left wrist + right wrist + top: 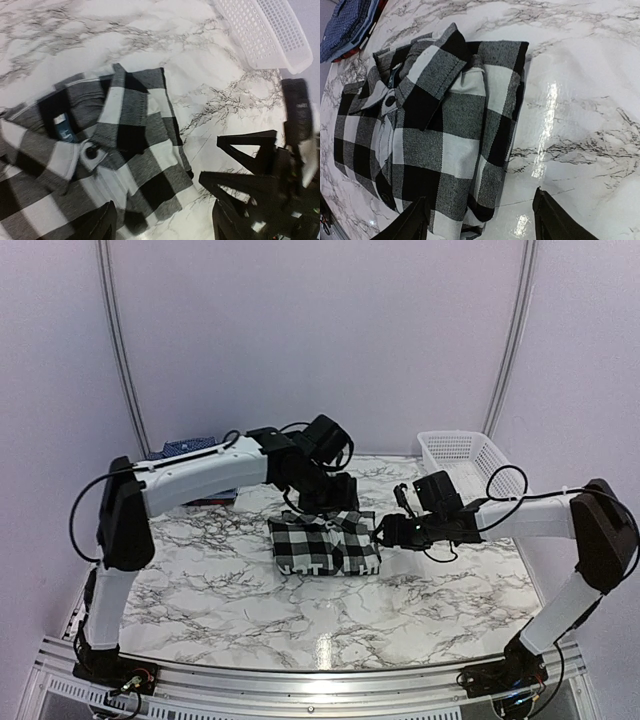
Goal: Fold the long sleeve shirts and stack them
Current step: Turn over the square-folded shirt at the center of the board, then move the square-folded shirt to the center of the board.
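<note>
Rail [300, 678] and 2 arm bases sit nearest, along the bottom of the top view.

Top view:
- 1 checked shirt [325, 543] lies folded into a rectangle near the middle of the marble table [220, 610].
- Left gripper [322, 505] hangs at the shirt's far edge, and right gripper [379, 532] sits at its right edge. From here both are dark lumps, so I cannot tell how the jaws stand.
- Dark blue shirts [188, 448] lie at the far left, mostly hidden behind the left arm [200, 475]. I cannot count them.
- 1 white mesh basket [462, 453] stands at the far right.

Left wrist view:
- Left gripper is released. Its 2 left fingers [102, 222] are wide apart at the bottom edge and cut off by the frame.
- The checked shirt lies below them on the table with its collar showing.
- 1 dark button [91, 152] and 1 blue label [62, 127] are visible. The print on the label is unreadable.
- The shirt's left part runs out of frame.
- Only a corner of the basket shows, top right.
- The right gripper is a blurred black shape at the right.

Right wrist view:
- Right gripper is released. Its 2 right fingers [412, 222] are spread apart.
- The shirt's near corner lies between them on the table and is not pinched.
- Blue cloth is cut off in the top-left corner.
</note>
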